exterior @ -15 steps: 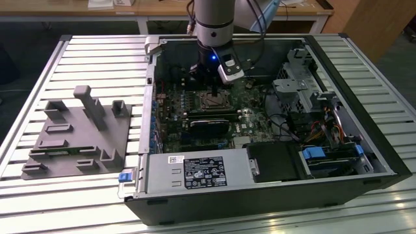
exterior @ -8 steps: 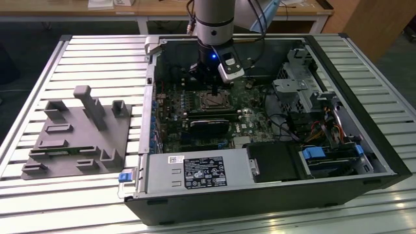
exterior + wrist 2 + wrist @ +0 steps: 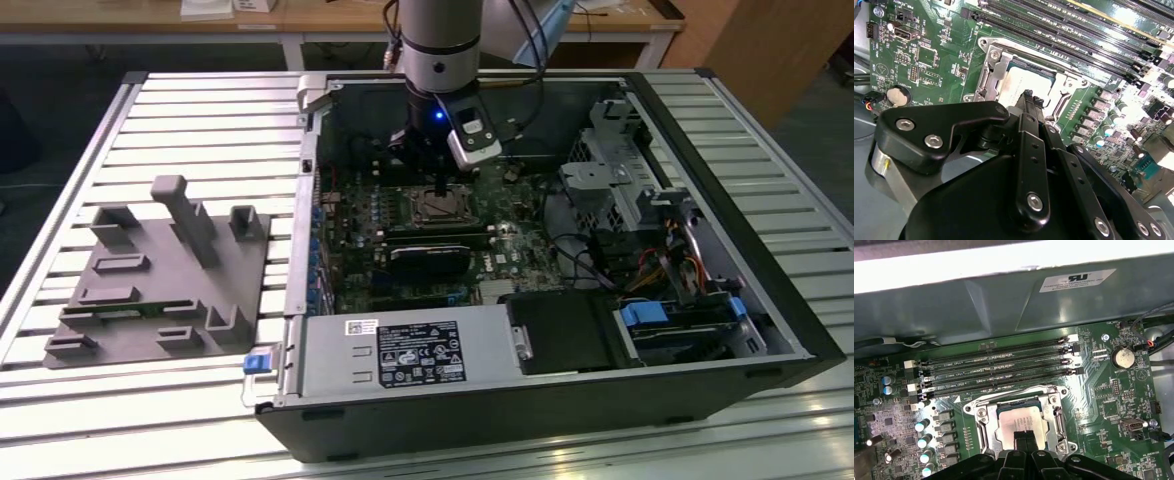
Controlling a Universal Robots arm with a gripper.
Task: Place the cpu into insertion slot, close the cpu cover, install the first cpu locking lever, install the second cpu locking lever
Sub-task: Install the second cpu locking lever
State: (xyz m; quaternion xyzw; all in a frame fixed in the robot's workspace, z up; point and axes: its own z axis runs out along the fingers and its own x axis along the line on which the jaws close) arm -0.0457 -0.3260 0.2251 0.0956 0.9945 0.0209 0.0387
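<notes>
An open black computer case (image 3: 694, 385) lies on its side on a slatted metal table (image 3: 200, 110). Beside the case, toward the exterior view's left, sits a grey fixture block (image 3: 160, 275) with upright posts. Inside the case, a green motherboard (image 3: 527, 250) fills the floor; a silver-grey power supply box (image 3: 400, 355) with a white label lies along the near wall. Four memory slots (image 3: 999, 365) run side by side, and a round coin battery (image 3: 1124, 358) lies near their end

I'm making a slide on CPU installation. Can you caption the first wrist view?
Gripper poised over the cpu, which sits in the motherboard socket framed by the cpu cover.
</notes>
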